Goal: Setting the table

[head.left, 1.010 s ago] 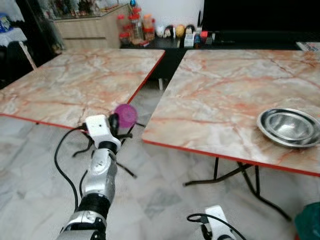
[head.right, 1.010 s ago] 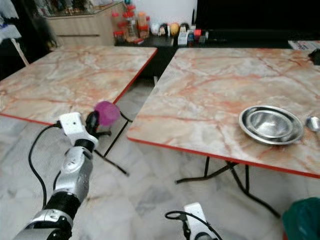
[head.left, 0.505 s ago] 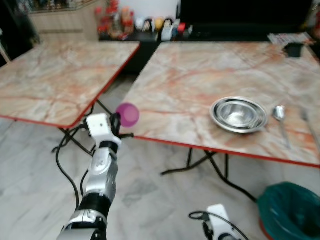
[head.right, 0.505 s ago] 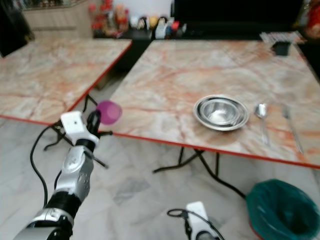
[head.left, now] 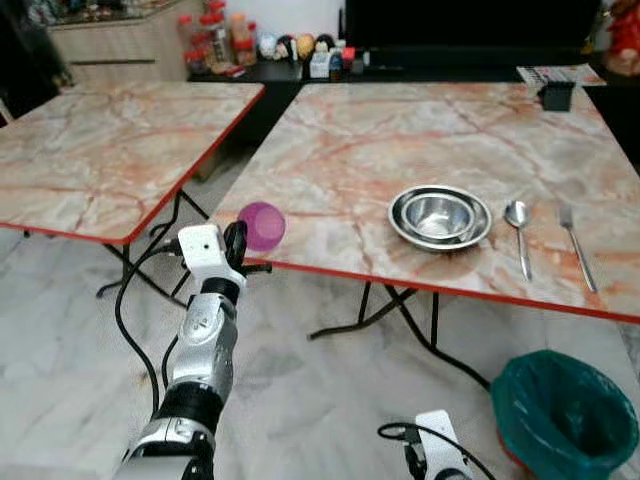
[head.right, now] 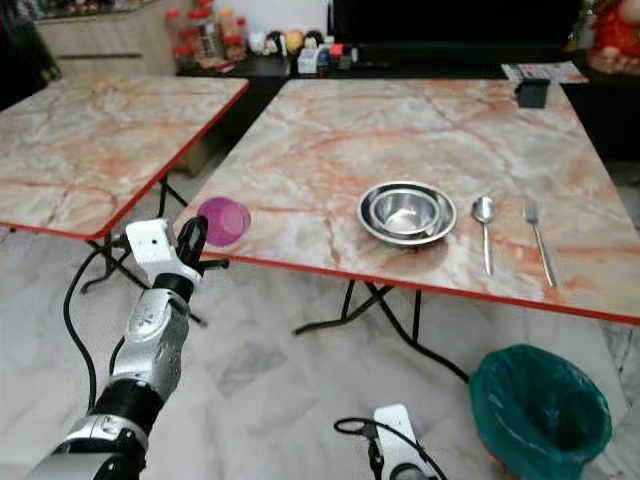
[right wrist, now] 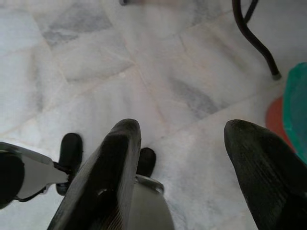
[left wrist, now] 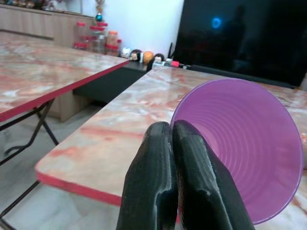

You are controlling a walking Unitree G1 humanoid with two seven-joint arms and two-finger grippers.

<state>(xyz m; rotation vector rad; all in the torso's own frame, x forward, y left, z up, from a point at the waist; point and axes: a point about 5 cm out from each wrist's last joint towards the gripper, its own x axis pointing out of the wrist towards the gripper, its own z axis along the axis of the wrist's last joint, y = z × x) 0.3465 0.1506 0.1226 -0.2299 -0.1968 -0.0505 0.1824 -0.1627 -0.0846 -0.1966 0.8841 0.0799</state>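
My left gripper [head.left: 238, 240] is shut on the rim of a purple plastic cup [head.left: 262, 225], held tipped on its side just off the near left corner of the right-hand marble table [head.left: 430, 130]. Seen from the left wrist, the cup [left wrist: 244, 143] has its open mouth facing the camera beside the black fingers [left wrist: 168, 182]. On that table lie a steel bowl on a steel plate [head.left: 440, 216], a spoon [head.left: 518, 232] and a fork [head.left: 576, 238]. My right gripper [right wrist: 182, 158] hangs open low over the floor.
A second marble table [head.left: 110, 150] stands to the left, with a gap between the two. A green waste bin [head.left: 562, 418] sits on the floor at the right. Folding table legs [head.left: 400, 310] cross under the right-hand table. Jars and a dark cabinet [head.left: 300, 50] line the back.
The camera has swung right and pulled back, bringing the whole right-hand table, spoon, fork and bin into view. The left gripper still holds the purple cup at the table corner.
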